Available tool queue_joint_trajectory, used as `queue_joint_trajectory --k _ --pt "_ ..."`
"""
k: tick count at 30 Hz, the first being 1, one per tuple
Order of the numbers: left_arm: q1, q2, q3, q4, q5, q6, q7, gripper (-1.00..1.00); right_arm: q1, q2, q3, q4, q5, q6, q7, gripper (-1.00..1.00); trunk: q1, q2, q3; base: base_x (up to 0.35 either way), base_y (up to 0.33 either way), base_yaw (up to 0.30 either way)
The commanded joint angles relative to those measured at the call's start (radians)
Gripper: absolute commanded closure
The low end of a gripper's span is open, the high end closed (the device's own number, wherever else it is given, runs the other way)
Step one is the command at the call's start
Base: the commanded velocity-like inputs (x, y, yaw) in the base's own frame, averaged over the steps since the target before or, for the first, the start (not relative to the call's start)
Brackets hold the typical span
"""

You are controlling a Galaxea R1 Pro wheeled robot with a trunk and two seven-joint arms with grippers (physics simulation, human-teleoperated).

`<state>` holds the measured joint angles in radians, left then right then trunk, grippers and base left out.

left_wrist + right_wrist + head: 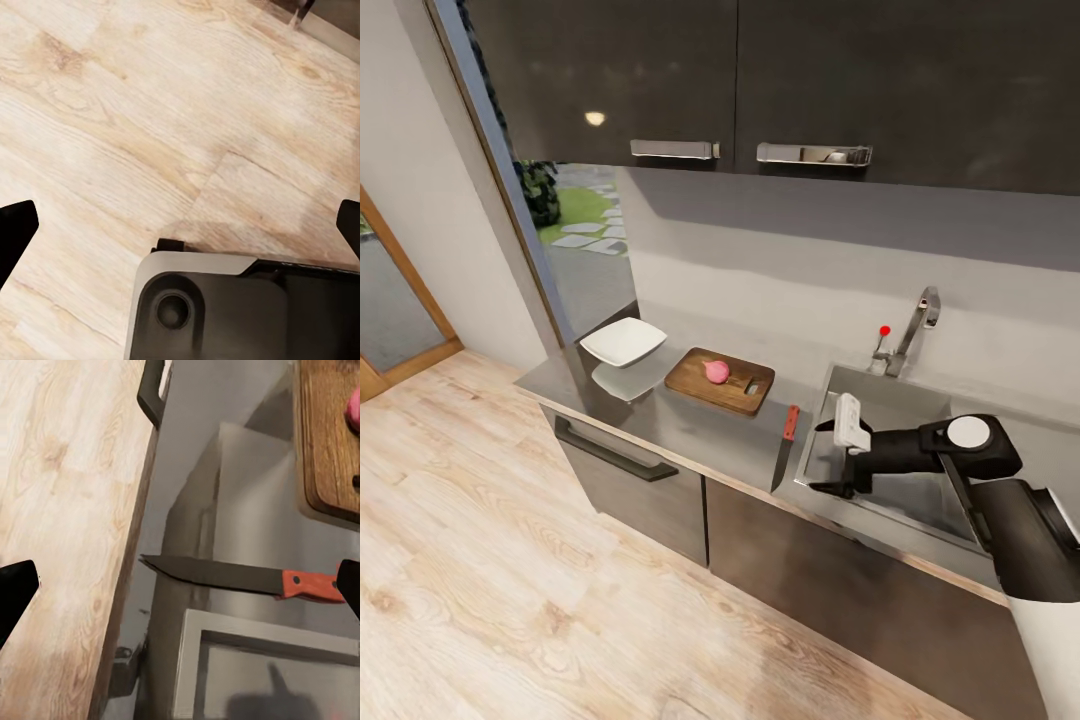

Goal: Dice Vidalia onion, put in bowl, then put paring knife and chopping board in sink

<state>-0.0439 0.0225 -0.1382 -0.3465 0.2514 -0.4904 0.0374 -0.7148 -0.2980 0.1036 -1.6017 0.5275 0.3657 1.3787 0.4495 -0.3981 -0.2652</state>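
Room: a kitchen with a pale wood plank floor [510, 560], a grey wall, dark glossy upper cabinets [760, 80] with chrome handles, and a glazed opening on the left onto a garden path.
Countertop [700, 430]: dark grey, glossy, with a pale front edge; grey drawer fronts below, one with a dark bar handle [615, 452].
Bowl [623, 341]: white, squarish, at the worktop's far left end near the back, its reflection showing in the surface beneath it.
Chopping board [720, 381]: brown wood, lying flat just right of the bowl, toward the back of the worktop.
Vidalia onion [716, 371]: a whole pinkish ball resting on the middle of the board.
Paring knife [786, 442]: flat on the worktop between the board and the sink's left rim, red handle toward the back, dark blade pointing at the front edge; the tip reaches the edge.
Sink [890, 400]: grey basin at the right end, chrome tap [915, 330] with a red knob at its back rim.
Right arm: reaches in from the right, forearm level over the basin, wrist turned toward the knife.
Right gripper [830, 456]: fingers spread apart, holding nothing, over the sink's left rim just beside the knife.
Left gripper [180, 225]: fingers spread wide, empty, facing down at the wood floor above the robot's dark base.
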Motion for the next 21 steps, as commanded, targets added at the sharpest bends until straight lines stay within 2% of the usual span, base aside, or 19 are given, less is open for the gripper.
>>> queue_joint_trajectory --k 1,4,9,16,20,21 --pt "-0.001 0.001 -0.009 0.000 0.008 -0.004 0.004 -1.00 -0.001 0.003 0.002 -0.001 0.003 0.009 0.007 -1.00 0.001 -0.002 -0.002 0.016 0.000 0.000" --pt "-0.001 0.002 -0.009 0.000 0.008 -0.004 0.004 -1.00 -0.002 0.021 0.008 -0.001 0.003 0.006 0.033 -1.00 0.001 -0.002 -0.002 0.159 0.000 0.000" --pt "-0.001 0.002 -0.009 0.001 0.008 -0.004 0.004 -1.00 -0.002 0.024 0.047 0.000 0.005 0.005 0.046 -1.00 0.001 -0.002 -0.002 0.279 0.000 0.000" --pt "-0.001 0.002 -0.009 0.001 0.008 -0.004 0.004 -1.00 -0.002 0.024 0.061 0.000 0.012 0.003 0.048 -1.00 0.001 -0.002 -0.002 0.307 0.000 0.000" --pt "-0.001 0.002 -0.009 0.001 0.008 -0.004 0.004 -1.00 -0.002 0.023 0.062 -0.001 0.027 0.000 0.056 -1.00 0.001 -0.002 -0.002 0.311 0.018 0.000" --pt "-0.001 0.002 -0.009 0.001 0.008 -0.004 0.004 -1.00 -0.002 0.023 0.063 0.000 0.054 -0.017 0.081 -1.00 0.001 -0.002 -0.002 0.313 0.005 0.000"
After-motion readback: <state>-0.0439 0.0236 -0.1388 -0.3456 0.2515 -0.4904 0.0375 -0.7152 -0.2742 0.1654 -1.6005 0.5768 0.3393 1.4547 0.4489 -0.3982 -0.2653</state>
